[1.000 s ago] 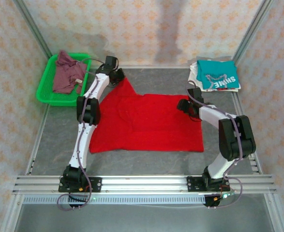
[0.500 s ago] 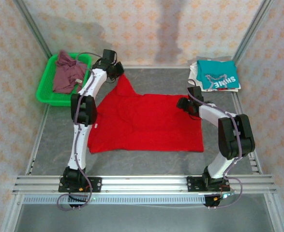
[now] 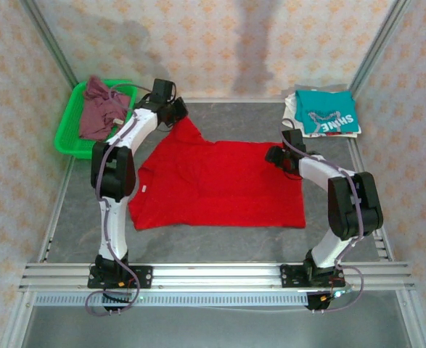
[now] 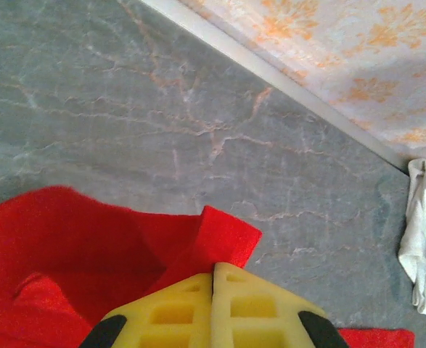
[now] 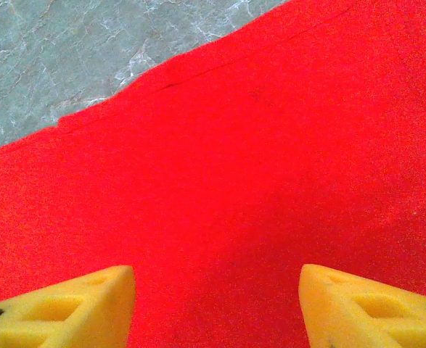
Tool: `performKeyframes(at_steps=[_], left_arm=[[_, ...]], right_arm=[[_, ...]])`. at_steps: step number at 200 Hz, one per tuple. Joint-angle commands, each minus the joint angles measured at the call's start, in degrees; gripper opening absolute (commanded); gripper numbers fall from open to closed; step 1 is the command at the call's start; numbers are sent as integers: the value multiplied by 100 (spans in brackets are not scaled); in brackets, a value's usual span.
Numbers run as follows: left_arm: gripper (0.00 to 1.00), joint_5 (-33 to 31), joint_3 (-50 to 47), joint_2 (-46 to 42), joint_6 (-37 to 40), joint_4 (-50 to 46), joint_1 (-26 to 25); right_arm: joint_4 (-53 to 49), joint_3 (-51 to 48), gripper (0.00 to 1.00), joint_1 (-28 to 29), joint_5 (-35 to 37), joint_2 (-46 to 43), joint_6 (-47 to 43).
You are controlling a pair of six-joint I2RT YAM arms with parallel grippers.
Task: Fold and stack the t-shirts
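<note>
- Top external view. The red t-shirt [image 3: 220, 185] lies spread flat across the middle of the bench [image 3: 234, 119], with one point of cloth drawn out toward the far-left corner. The left gripper [image 3: 178, 116] sits at that point. The right gripper [image 3: 274, 154] hangs over the shirt's far-right part. The teal t-shirt [image 3: 327, 112] lies folded on the whitish t-shirt [image 3: 292, 109] in the far-right corner. The mauve t-shirt [image 3: 100, 112] is heaped in the green basket [image 3: 67, 141] at the far-left corner.
- Left wrist view. The left gripper [image 4: 214, 272] has its fingers clenched together on a peak of the red t-shirt, and a small flap of cloth stands out beyond the tips. Bare bench lies ahead, and the whitish t-shirt shows at the right margin.
- Right wrist view. The right gripper [image 5: 216, 286] has its fingers spread apart with nothing between them. Smooth red cloth lies beneath, and its edge runs along bare bench toward the top left.
- Handling. We judge the red t-shirt to be light, limp and free to slide on the bench. A pull at one point will drag and wrinkle the rest. We would pinch it at hems, sleeve ends or corners, taking a small gather of cloth, with one hold on each side so that a fold falls straight.
</note>
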Motion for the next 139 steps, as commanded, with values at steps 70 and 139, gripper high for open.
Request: performKeyframes(at_steps=[70,139], left_arm=[[0,83,-1152,-1384,-209,220,193],[0,596,-2164,-2370,-928,651,130]], right_arm=[[-532,673,62,-290,341,12,358],[-2318,2371,62,-566,1777,1172,-94]])
